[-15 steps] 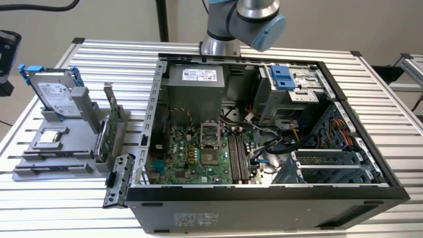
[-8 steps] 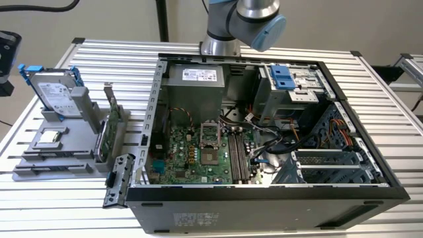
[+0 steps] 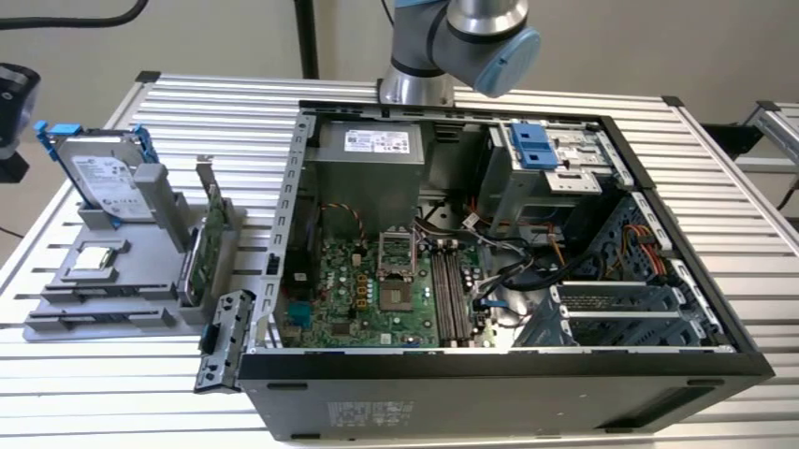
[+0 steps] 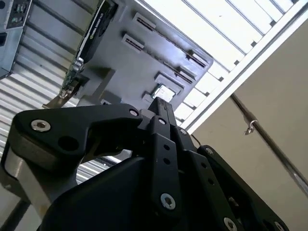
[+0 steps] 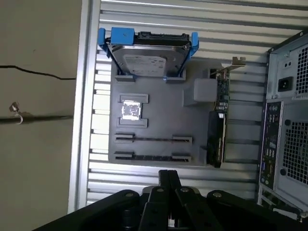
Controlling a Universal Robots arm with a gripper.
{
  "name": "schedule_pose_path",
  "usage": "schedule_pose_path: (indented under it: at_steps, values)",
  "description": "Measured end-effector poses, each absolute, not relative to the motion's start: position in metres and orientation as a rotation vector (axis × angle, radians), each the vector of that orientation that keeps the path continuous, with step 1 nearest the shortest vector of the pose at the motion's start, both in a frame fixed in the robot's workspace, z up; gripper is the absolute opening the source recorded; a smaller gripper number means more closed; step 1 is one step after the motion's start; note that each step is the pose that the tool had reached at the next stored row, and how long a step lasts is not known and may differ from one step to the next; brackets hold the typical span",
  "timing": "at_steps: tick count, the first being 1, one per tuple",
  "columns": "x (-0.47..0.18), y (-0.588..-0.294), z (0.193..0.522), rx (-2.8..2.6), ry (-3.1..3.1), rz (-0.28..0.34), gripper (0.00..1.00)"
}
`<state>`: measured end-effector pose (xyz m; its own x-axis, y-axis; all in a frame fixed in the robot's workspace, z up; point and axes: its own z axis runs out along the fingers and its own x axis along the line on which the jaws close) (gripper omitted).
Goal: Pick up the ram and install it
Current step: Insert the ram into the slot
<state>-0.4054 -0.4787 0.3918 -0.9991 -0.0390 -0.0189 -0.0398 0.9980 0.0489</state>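
Observation:
My gripper (image 5: 168, 175) hangs shut above the table's edge beside the grey parts holder (image 5: 159, 120), its black fingertips (image 4: 160, 103) pressed together with nothing between them. The holder's two long grooves (image 5: 154, 140) show as thin dark lines nearest the gripper. The ram is hidden: I cannot tell whether a stick lies in those grooves or stands in the motherboard's long slots (image 3: 456, 290). The open computer case (image 3: 500, 374) lies on its side at the middle of the table, and the arm (image 3: 462, 37) rises behind it.
On the holder (image 3: 138, 248) stand a silver hard drive with blue rails (image 5: 149, 57), a small square chip (image 5: 131, 109) and a green card with a metal bracket (image 5: 219, 120). The case's rear panel (image 5: 284, 120) is close to the card. Cables cross inside the case.

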Motion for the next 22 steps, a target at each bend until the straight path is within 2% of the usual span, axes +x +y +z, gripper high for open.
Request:
schedule_pose_path:
  at_steps: [10,22]
  values:
    - [-0.4054,-0.4787,0.3913,0.173,3.114,0.075,0.0]
    - [-0.4056,-0.4786,0.3913,0.12,3.118,0.075,0.0]
